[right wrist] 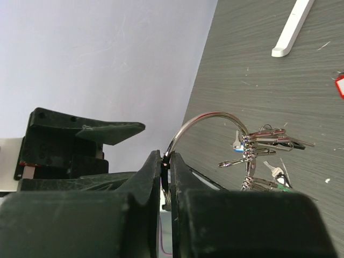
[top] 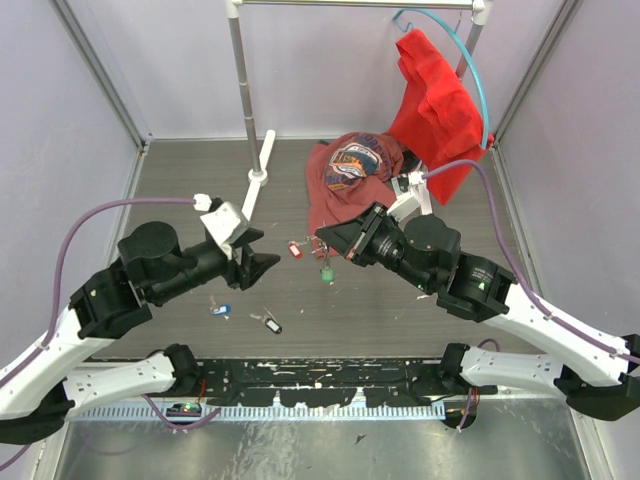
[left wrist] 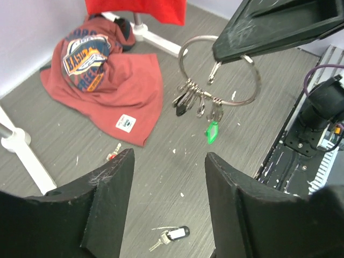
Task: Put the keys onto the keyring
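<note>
My right gripper (top: pixel 326 238) is shut on the silver keyring (left wrist: pixel 180 56) and holds it above the table. Several small keys (left wrist: pixel 189 102) and a green tag (left wrist: pixel 213 132) hang from the ring; the tag also shows in the top view (top: pixel 327 272). In the right wrist view the fingers (right wrist: pixel 153 177) pinch the ring wire (right wrist: pixel 207 119). My left gripper (top: pixel 262 262) is open and empty, just left of the ring, with its fingers (left wrist: pixel 110 180) wide apart. Loose on the table lie a black-and-white tagged key (left wrist: pixel 173 235), a red-tagged key (top: pixel 295 249) and a blue-tagged key (top: pixel 220 310).
A red printed T-shirt (top: pixel 350 170) lies crumpled behind the ring. A clothes rack pole (top: pixel 243 80) with white feet (top: pixel 262 160) stands at the back, and a red garment (top: pixel 435 110) hangs from a blue hanger. A black strip (top: pixel 320 380) runs along the near edge.
</note>
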### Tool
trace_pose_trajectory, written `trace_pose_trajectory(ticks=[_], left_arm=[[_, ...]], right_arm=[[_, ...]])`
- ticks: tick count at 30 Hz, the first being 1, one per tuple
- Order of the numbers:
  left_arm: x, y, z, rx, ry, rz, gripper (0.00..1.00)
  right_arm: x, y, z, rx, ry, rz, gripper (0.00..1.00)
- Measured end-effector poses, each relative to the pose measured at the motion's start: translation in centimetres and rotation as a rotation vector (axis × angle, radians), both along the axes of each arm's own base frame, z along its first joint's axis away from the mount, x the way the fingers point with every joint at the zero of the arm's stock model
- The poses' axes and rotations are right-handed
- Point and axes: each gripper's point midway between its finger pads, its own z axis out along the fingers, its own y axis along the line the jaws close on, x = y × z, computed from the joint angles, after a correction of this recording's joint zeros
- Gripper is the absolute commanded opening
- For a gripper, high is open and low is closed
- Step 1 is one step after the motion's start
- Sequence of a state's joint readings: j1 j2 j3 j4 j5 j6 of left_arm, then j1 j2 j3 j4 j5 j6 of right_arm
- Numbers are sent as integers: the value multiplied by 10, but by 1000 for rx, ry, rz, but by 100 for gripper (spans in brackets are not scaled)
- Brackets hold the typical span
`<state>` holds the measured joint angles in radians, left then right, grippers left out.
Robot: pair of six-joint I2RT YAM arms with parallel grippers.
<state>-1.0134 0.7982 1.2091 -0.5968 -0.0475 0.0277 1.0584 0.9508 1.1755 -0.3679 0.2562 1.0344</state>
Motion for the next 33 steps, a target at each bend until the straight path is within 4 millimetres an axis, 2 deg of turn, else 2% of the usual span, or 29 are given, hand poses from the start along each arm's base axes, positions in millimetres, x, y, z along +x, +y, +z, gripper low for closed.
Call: trace_pose_trajectory(ticks=[7, 14, 19, 26, 33], left_arm=[[8, -5, -21, 43, 62, 36, 62], [9, -9, -25, 53, 72, 36, 59], [12, -23, -31, 65, 86, 9, 62], [17, -41, -26, 39, 65, -28, 63], [22, -50, -5, -24, -6, -42, 60]], right_arm=[[4, -6, -3, -62, -4, -30, 1], [8, -8, -7, -127, -2, -46, 0], [10, -8, -10, -150, -4, -51, 0], [9, -8, -15, -172, 1, -41, 0], [6, -4, -11, -160, -12, -10, 0]])
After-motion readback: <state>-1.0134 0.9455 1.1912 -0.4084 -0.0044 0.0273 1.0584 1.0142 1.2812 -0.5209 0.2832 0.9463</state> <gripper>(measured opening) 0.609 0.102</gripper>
